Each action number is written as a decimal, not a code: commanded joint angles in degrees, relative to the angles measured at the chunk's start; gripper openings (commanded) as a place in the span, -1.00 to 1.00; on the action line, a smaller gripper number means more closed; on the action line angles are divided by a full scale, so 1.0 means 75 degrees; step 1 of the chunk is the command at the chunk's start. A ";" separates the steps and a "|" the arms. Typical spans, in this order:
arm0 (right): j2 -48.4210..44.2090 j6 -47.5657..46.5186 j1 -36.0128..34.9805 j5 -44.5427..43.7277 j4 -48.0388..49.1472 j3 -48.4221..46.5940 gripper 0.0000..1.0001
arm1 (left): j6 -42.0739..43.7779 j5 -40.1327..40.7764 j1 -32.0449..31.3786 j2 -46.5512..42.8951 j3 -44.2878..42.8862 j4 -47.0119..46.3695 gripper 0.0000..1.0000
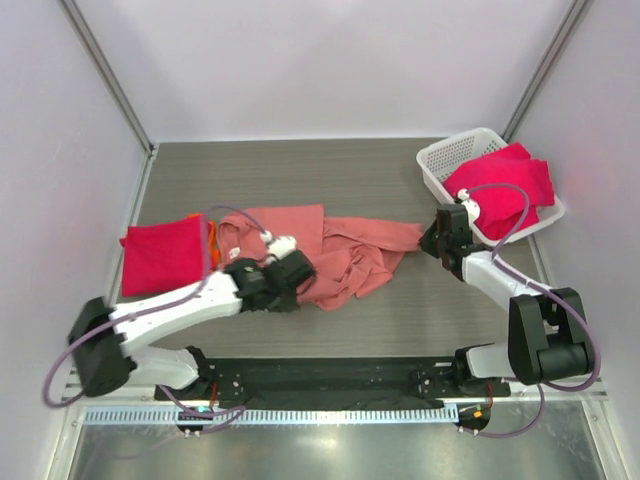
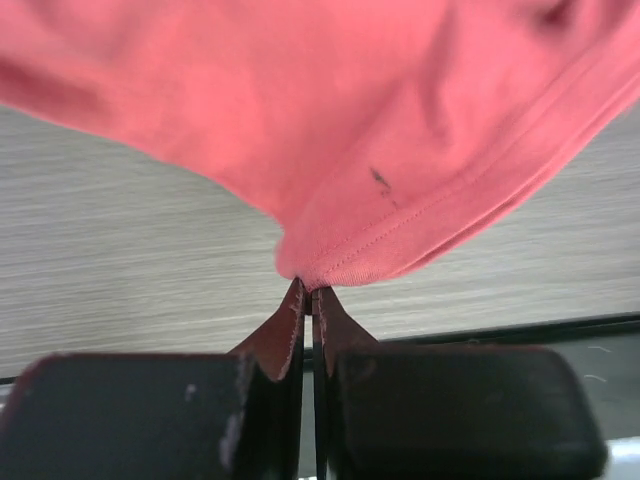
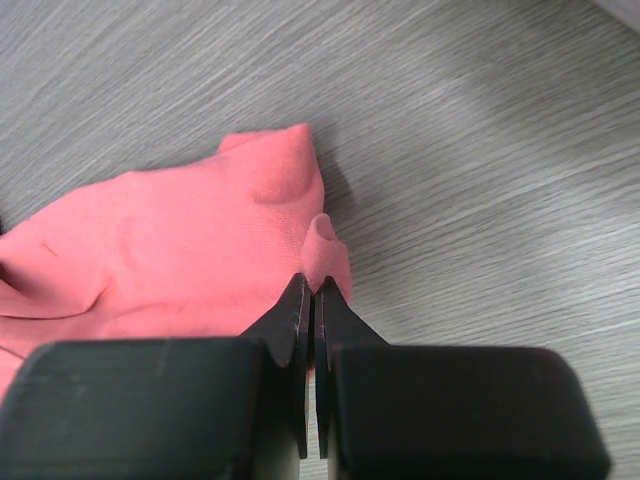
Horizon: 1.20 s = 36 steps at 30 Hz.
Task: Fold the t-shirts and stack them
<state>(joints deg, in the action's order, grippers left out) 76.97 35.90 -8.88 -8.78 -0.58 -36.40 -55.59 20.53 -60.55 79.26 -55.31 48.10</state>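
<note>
Salmon-pink t-shirt [image 1: 345, 250] lies rumpled between two grippers. Left gripper [image 2: 308, 290], jaws closed, pinches its hem right at its tip; right gripper [image 3: 312, 285] pinches the opposite corner likewise (probably to pull the cloth flat for folding).

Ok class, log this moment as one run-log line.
left gripper: shut on pink shirt | right gripper: shut on pink shirt | folded red shirt: left of it | loose red shirt: in basket
</note>
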 commanded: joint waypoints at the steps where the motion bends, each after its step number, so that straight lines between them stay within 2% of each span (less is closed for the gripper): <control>1: -0.0290 -0.0134 0.0013 -0.0330 -0.0320 -0.0665 -0.98 | 0.0439 0.0205 0.1061 -0.1810 0.0202 0.0935 -1.00; 2: -0.0302 -0.0123 0.0013 -0.0330 -0.0507 -0.0863 -0.98 | 0.0486 0.0041 0.1333 -0.2592 0.0272 0.0981 -1.00; 4: -0.0302 -0.0099 0.0013 -0.0295 -0.0730 -0.1087 -0.97 | 0.0534 0.0098 0.1976 -0.3416 0.0273 0.1227 -1.00; 6: -0.0185 -0.0006 0.0013 -0.0201 -0.0790 -0.1485 -0.98 | 0.0499 0.0540 0.2283 -0.4316 0.0133 0.1624 -1.00; 10: 0.0620 0.0088 0.0024 -0.0014 -0.0930 -0.2807 -0.98 | 0.0405 0.1479 0.2823 -0.5060 -0.0498 0.2223 -1.00; 12: 0.1253 0.0007 0.0013 0.0010 -0.1082 -0.4200 -0.97 | 0.0300 0.2296 0.2847 -0.5212 -0.0734 0.2573 -1.00; 13: 0.1976 -0.0028 0.0024 -0.0013 -0.1292 -0.4750 -0.98 | 0.0230 0.2614 0.2847 -0.5376 -0.0874 0.2668 -1.00; 14: 0.2448 -0.0040 0.0013 -0.0002 -0.1398 -0.5962 -0.98 | 0.0240 0.2873 0.2847 -0.5447 -0.1049 0.2716 -1.00; 16: 0.3327 -0.0087 0.0013 0.0056 -0.1667 -0.7269 -0.98 | 0.0310 0.3516 0.2847 -0.5576 -0.1203 0.2693 -1.00; 17: 0.4433 -0.0157 0.0024 0.0254 -0.1808 -0.8702 -0.92 | 0.0404 0.3647 0.2847 -0.5600 -0.1296 0.2681 -1.00; 18: 0.5001 -0.0227 0.0024 0.0778 -0.2123 -0.9575 -0.19 | 0.0474 0.3730 0.2847 -0.5623 -0.1309 0.2495 -1.00; 19: 0.5680 -0.0332 0.0001 0.0992 -0.3205 -1.0523 0.07 | 0.0510 0.3835 0.2847 -0.5646 -0.1297 0.2424 -1.00; 20: 0.6615 -0.0368 0.0013 0.1342 -0.3831 -1.2238 0.17 | 0.0556 0.3836 0.2847 -0.5705 -0.1274 0.2272 -1.00; 21: 0.6902 -0.0450 0.0001 0.1520 -0.4707 -1.2789 0.17 | 0.0592 0.3859 0.2847 -0.5740 -0.1251 0.2213 -1.00; 22: 0.6929 -0.0694 -0.0034 0.1765 -0.4785 -1.2922 0.17 | 0.0604 0.3941 0.2847 -0.5764 -0.1250 0.2189 -1.00; 24: 0.6065 -0.0918 -0.0198 0.1884 -0.4530 -1.1465 0.15 | 0.0650 0.4093 0.2859 -0.5811 -0.1204 0.2200 -1.00; 25: 0.5667 -0.1070 -0.0256 0.2036 -0.3960 -0.9893 0.14 | 0.0662 0.4164 0.2859 -0.5811 -0.1215 0.2200 -1.00; 27: 0.4336 -0.1072 -0.0315 0.2072 -0.3011 -0.8314 0.12 | 0.0744 0.4363 0.2859 -0.5787 -0.1180 0.2201 -1.00; 29: 0.3581 -0.0990 -0.0315 0.1991 -0.2620 -0.6513 0.09 | 0.0803 0.4399 0.2859 -0.5776 -0.1098 0.2084 -1.00; 32: 0.2899 -0.0931 -0.0315 0.2048 -0.2314 -0.5230 0.04 | 0.0943 0.4236 0.2859 -0.5904 -0.0829 0.1757 -1.00; 36: 0.2979 -0.1059 -0.0350 0.2400 -0.2278 -0.4733 -0.05 | 0.1189 0.3814 0.2859 -0.6080 -0.0606 0.1498 -0.99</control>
<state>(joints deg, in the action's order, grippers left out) 100.90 29.67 -11.77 6.72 -23.22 -72.86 -48.51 48.66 -39.33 34.57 -60.42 63.48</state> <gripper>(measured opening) 0.483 0.008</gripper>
